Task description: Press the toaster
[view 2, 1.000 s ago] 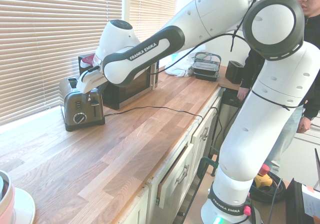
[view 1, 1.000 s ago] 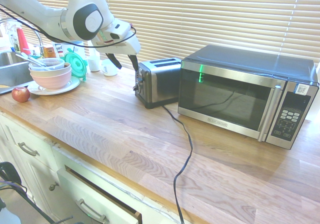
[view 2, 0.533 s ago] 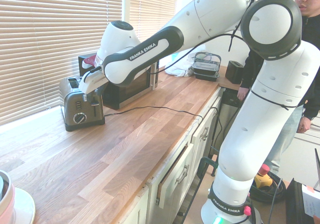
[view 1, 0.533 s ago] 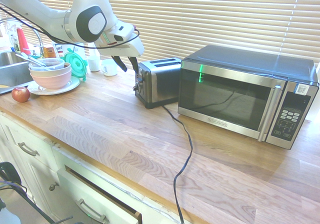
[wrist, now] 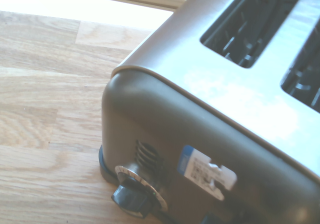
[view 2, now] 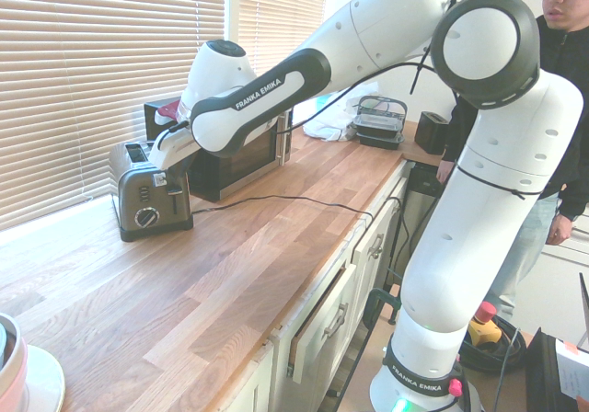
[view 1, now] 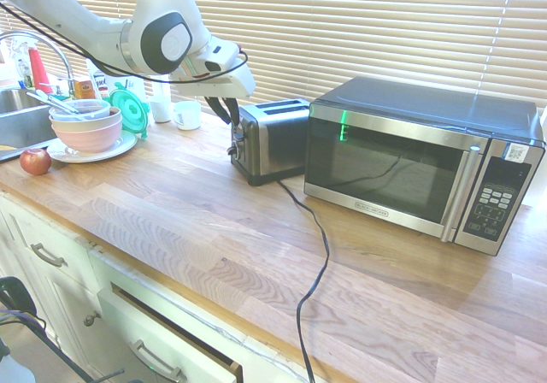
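Hovering at the toaster's (view 1: 272,139) ten o'clock, just above its lever end, the gripper (view 1: 227,109) shows fingers nearly together, holding nothing.

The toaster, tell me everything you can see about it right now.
The toaster is a small upright box with a light steel top, a dark control end and two empty slots. Its control end carries a round knob, a lever slot and a small label. It stands on the wooden counter beside the microwave, and a black cord runs across the counter by it. The gripper hangs just above the control end; contact cannot be told.
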`<control>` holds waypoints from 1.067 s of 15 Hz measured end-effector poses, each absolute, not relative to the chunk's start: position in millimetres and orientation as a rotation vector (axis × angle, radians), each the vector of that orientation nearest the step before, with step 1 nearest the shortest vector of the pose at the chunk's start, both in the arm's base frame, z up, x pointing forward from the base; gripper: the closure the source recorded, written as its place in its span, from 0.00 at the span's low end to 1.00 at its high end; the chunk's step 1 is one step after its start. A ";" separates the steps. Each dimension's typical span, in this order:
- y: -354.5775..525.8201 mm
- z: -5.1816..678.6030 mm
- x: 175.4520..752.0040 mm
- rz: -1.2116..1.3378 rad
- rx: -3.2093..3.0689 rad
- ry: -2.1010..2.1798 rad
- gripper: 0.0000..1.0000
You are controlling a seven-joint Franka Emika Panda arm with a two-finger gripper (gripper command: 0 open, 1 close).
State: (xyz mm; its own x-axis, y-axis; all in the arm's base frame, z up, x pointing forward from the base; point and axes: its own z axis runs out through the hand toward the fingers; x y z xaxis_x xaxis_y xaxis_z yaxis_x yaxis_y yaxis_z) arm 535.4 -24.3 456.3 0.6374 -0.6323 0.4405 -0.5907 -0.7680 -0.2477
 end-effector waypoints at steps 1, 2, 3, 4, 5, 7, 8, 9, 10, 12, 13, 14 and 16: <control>-24.2 453.6 538.6 -0.787 -2.772 1.036 1.00; -24.4 450.8 541.3 -0.780 -2.775 1.037 1.00; -25.6 448.6 542.9 -0.776 -2.776 1.040 1.00; -27.9 447.9 544.5 -0.774 -2.775 1.046 1.00; -30.5 448.1 546.3 -0.776 -2.772 1.053 1.00; -34.3 445.5 547.4 -0.771 -2.772 1.063 1.00; -35.0 444.2 547.8 -0.771 -2.772 1.064 1.00; -35.1 442.0 548.6 -0.769 -2.772 1.063 1.00; -35.1 439.3 549.4 -0.766 -2.773 1.063 1.00; -35.5 431.9 551.9 -0.762 -2.773 1.062 1.00; -36.0 428.3 552.9 -0.759 -2.773 1.063 1.00; -36.5 425.2 553.8 -0.757 -2.773 1.063 1.00; -37.7 417.4 555.3 -0.749 -2.775 1.065 1.00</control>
